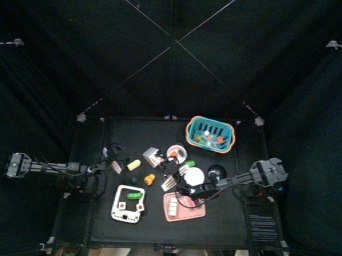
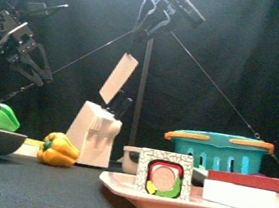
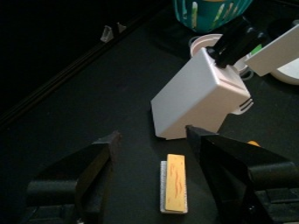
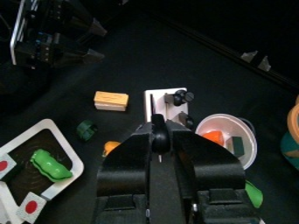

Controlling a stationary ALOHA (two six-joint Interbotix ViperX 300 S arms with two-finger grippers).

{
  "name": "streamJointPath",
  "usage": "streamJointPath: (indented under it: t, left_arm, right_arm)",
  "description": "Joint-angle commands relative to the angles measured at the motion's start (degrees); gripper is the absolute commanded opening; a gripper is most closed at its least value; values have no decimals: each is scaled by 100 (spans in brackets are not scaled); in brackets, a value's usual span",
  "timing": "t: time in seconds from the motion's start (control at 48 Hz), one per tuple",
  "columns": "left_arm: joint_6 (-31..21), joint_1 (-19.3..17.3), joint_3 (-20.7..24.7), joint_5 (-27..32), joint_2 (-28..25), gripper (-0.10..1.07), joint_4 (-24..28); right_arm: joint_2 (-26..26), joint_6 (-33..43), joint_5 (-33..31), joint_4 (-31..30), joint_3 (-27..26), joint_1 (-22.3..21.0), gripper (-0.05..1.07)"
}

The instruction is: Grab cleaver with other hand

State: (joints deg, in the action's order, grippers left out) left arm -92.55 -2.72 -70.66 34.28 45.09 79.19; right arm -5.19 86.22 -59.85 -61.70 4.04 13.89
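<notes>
Near the table's middle, beside the yellow pepper [image 2: 57, 149], our knife block [image 2: 94, 132] stands. Above it our right gripper [image 2: 153, 25] holds the cleaver [image 2: 118, 79] by the handle, blade down, so the handover remains. Farther left, our left gripper [image 2: 26, 56] hangs wide open, well apart.

Both arms are black, built of slim tubular links joined by blocky housings. The left gripper [image 3: 149, 166] carries two broad, matte black jaws with rounded edges. The right gripper [image 4: 160, 140] shows a glossy black housing narrowing toward its jaws. Thin black cables loop beside the left arm [image 2: 16, 39].
</notes>
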Motion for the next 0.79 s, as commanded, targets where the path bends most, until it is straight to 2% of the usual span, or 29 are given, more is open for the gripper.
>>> streamJointPath:
  t: [0.0,0.396,0.604,0.771]
  left_arm:
    - [0,9,70,9,-18,95,18]
    - [0,97,202,-281,-9,95,158]
    - [-18,431,308,-729,-9,95,519]
    - [-44,694,325,-1134,-9,95,888]
  right_arm:
    - [369,9,-9,-88,-9,105,44]
    - [1107,114,-9,-422,756,782,44]
    - [1503,281,-9,-923,1318,1292,44]
    - [1837,905,-9,-1529,1907,1626,44]
